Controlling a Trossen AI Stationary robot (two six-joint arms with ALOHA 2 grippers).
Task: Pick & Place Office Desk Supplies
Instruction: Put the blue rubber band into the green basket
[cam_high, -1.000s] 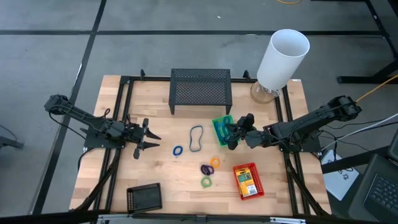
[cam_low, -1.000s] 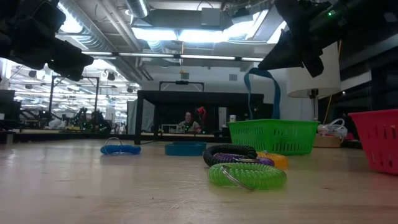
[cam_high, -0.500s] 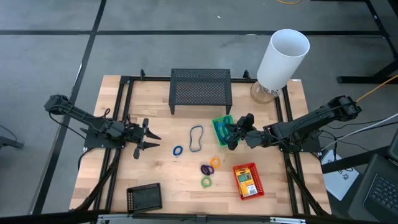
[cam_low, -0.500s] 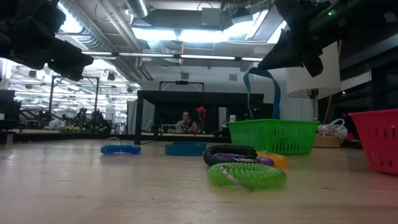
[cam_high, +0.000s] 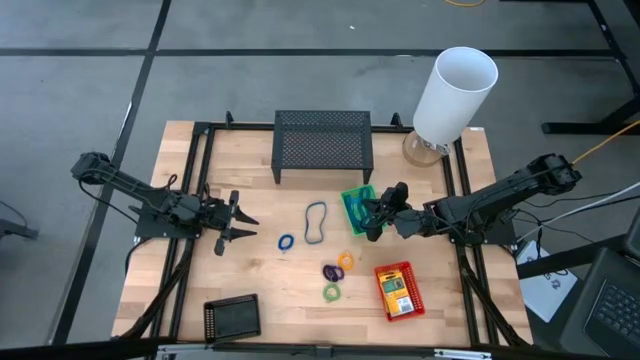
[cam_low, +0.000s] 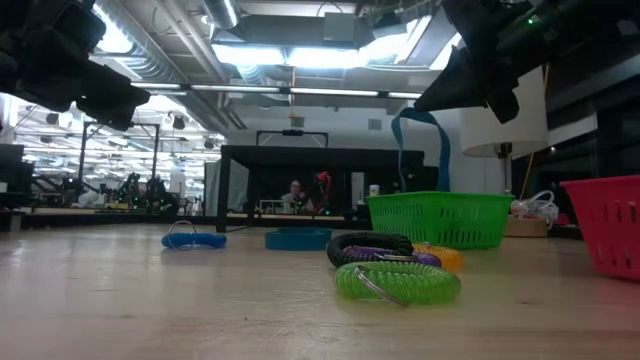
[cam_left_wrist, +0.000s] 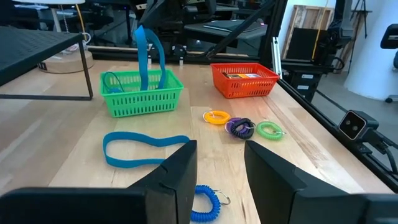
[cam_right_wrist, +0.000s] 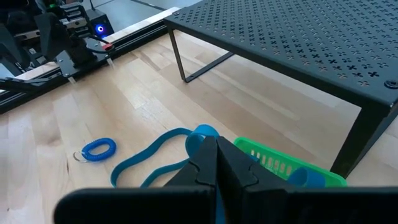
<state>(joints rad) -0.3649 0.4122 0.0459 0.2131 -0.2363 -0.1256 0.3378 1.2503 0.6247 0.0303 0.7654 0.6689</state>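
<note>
1. My right gripper hangs over the green basket, fingers pressed together on a blue band loop that dangles into the basket; nothing has shifted over the last second, so the drop is stalled, not done.
2. My left gripper waits above the counter at its left side, fingers spread and empty, unchanged as well.
3. A second blue band lies flat on the counter between the two grippers, with a small blue ring just beside it.
4. Purple, orange and green rings sit clustered nearer the front edge.
5. The red basket holds a yellow-and-green pack; the black basket sits at the front left corner.
6. My read: with the band poised over the basket and no motion, release is the pending step, and most loose items remain to be sorted.
</note>
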